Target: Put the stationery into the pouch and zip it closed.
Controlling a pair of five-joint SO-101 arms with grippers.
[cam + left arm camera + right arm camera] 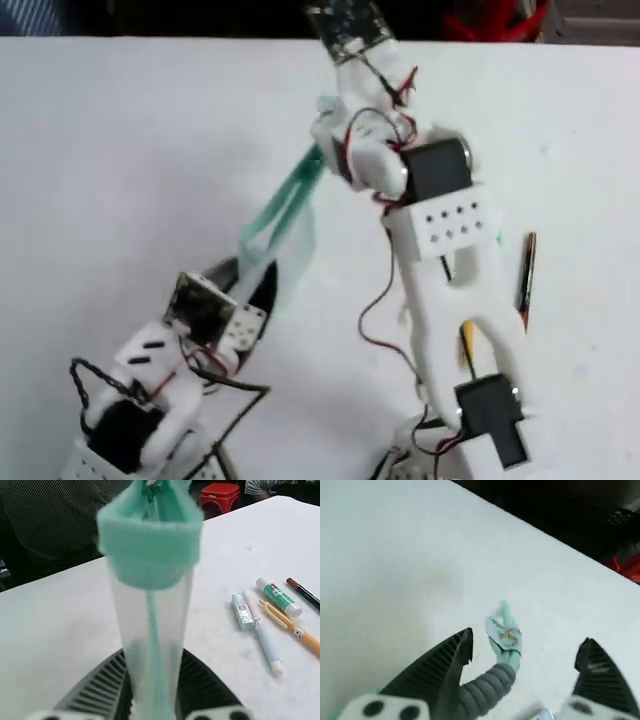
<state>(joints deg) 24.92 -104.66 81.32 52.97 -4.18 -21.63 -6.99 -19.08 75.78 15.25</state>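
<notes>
Your left gripper (pixel 152 680) pinches the pouch (pixel 150 555), right gripper (pixel 525 647) wide over its zip pull (pixel 504 632); stationery (pixel 277 597) lies outside, so next likely close on that pull.

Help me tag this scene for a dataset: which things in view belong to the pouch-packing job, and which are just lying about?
Job in hand:
pouch, held in the left end effector; its zip pull; glue stick; small teal box; white pen; orange pen; brown pen.

Lying about:
red stool in the background.
</notes>
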